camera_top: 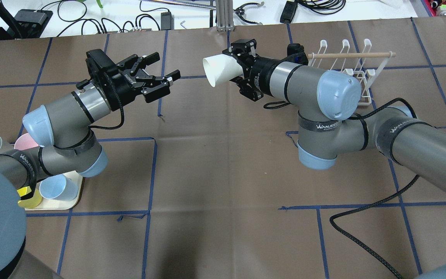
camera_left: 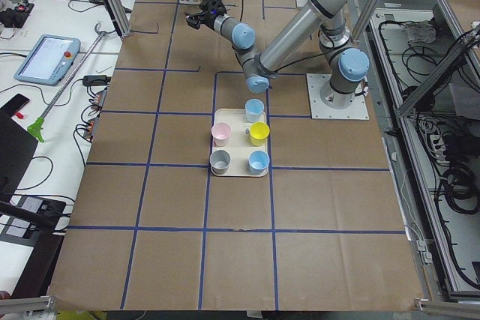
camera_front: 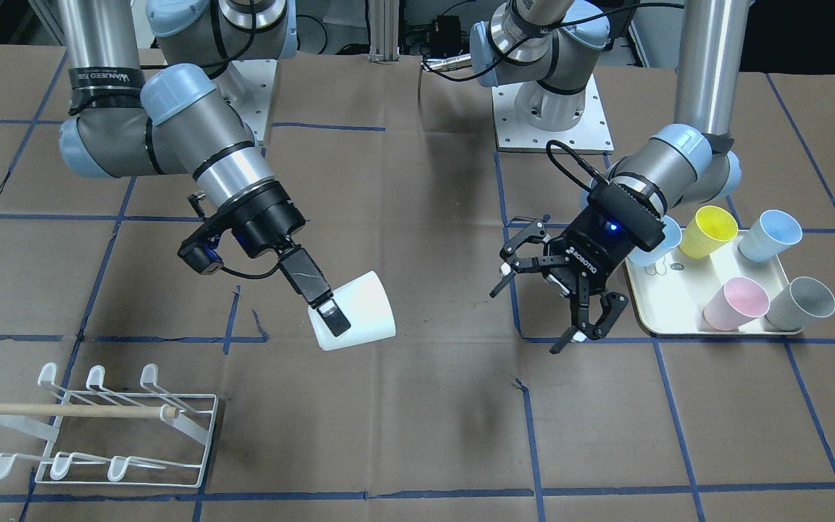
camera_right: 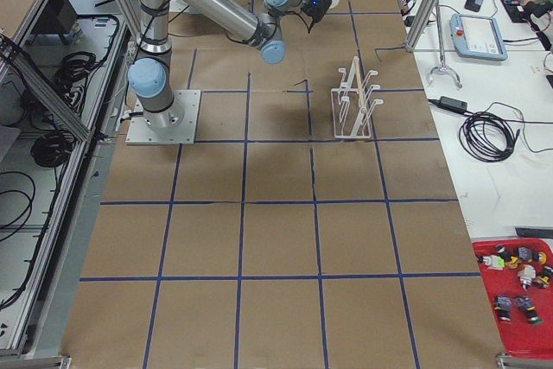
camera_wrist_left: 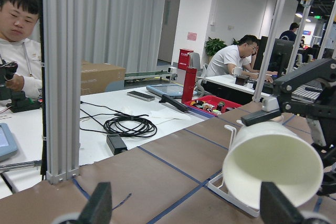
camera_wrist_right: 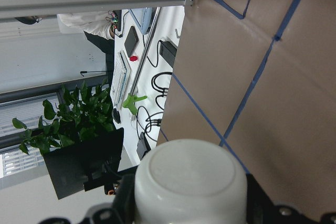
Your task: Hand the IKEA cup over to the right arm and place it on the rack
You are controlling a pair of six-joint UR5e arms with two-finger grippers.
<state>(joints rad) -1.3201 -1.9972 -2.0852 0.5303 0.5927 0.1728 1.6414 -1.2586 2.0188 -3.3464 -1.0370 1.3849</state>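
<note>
My right gripper (camera_front: 341, 315) is shut on the base of a white IKEA cup (camera_front: 359, 312) and holds it on its side above the table. In the overhead view the cup (camera_top: 218, 69) has its mouth turned toward my left gripper (camera_top: 167, 65). My left gripper (camera_front: 526, 319) is open and empty, a short gap away from the cup. The left wrist view shows the cup's open mouth (camera_wrist_left: 273, 169) ahead. The right wrist view shows its base (camera_wrist_right: 191, 182) between the fingers. The white wire rack (camera_front: 98, 428) with its wooden dowel stands beyond the right arm (camera_top: 347, 66).
A cream tray (camera_front: 667, 304) near the left arm's base holds several coloured cups: yellow (camera_front: 707, 230), light blue (camera_front: 771, 235), pink (camera_front: 736, 303) and grey (camera_front: 800, 303). A black cable (camera_top: 362, 221) hangs above the brown paper by the right arm.
</note>
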